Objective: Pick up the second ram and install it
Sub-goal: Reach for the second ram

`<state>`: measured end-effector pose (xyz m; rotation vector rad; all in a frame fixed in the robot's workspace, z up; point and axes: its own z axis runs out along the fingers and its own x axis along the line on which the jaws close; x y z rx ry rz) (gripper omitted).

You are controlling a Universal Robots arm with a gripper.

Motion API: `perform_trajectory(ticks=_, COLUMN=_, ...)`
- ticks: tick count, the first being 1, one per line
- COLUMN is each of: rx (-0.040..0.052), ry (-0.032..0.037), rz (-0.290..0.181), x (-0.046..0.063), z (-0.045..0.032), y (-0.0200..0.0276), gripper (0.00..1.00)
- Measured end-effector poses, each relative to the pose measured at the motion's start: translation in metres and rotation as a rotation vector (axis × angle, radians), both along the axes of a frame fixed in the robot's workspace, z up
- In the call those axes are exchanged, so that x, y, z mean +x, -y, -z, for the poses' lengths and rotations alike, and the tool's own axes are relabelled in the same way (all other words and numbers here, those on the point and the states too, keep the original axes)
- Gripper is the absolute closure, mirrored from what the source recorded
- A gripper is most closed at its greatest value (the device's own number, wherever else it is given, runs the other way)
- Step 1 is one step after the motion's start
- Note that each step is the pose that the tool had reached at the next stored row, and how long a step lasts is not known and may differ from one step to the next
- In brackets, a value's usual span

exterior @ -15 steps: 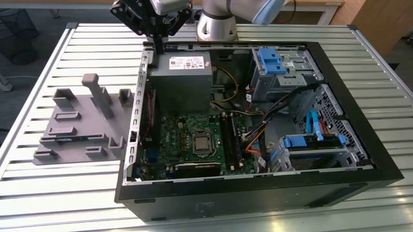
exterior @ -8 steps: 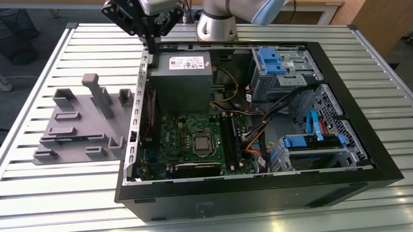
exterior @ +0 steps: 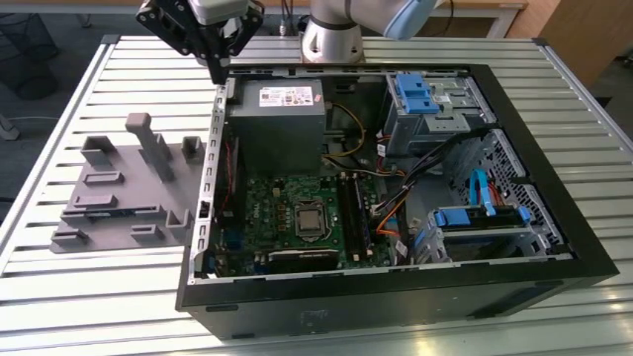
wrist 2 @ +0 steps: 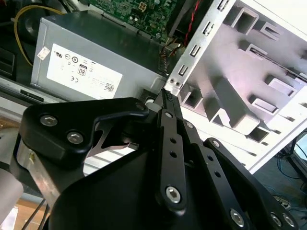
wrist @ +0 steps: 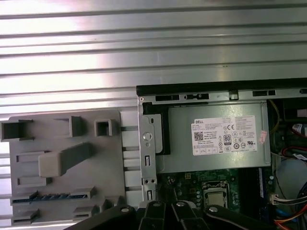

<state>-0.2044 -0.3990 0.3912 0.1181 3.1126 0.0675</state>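
The second ram is a slim blue strip standing on edge in a slot of the grey holder plate, beside the computer case. My gripper hangs above the case's back corner, over the wall between the holder plate and the power supply. Its black fingers meet at a point in the second wrist view, shut on nothing. The motherboard's black memory slots lie inside the open case, well away from the gripper.
The open black case lies on a slatted metal table. Blue drive latches, a flat blue cable and loose wires fill its right side in the exterior view. The arm's base stands behind the case.
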Motion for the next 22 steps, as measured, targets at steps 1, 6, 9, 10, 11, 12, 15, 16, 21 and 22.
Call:
perform_trajectory(ticks=1, rx=0.0000, ry=0.0001, rz=0.000, x=-0.002, z=0.0002, y=0.0004, gripper=0.89)
perform_trajectory(ticks=6, rx=0.0002, ry=0.0001, rz=0.000, x=-0.006, z=0.0011, y=0.0068, gripper=0.89)
perform_trajectory(ticks=9, rx=-0.0001, ry=0.0000, rz=0.000, x=-0.008, z=0.0014, y=0.0130, gripper=0.89)
perform_trajectory(ticks=10, rx=-0.0002, ry=0.0001, rz=0.000, x=-0.009, z=0.0016, y=0.0146, gripper=0.89)
perform_trajectory(ticks=11, rx=-0.0003, ry=0.0001, rz=0.000, x=-0.011, z=0.0017, y=0.0158, gripper=0.89)
perform_trajectory(ticks=12, rx=-0.0004, ry=0.0002, rz=0.000, x=-0.013, z=0.0018, y=0.0166, gripper=0.89)
perform_trajectory(ticks=15, rx=-0.0004, ry=0.0001, rz=0.000, x=-0.021, z=0.0020, y=0.0175, gripper=0.89)
perform_trajectory(ticks=16, rx=-0.0004, ry=0.0001, rz=0.000, x=-0.024, z=0.0020, y=0.0179, gripper=0.89)
perform_trajectory(ticks=21, rx=-0.0004, ry=0.0001, rz=0.000, x=-0.037, z=0.0024, y=0.0238, gripper=0.89)
perform_trajectory(ticks=22, rx=-0.0004, ry=0.0001, rz=0.000, x=-0.039, z=0.0025, y=0.0248, gripper=0.89)
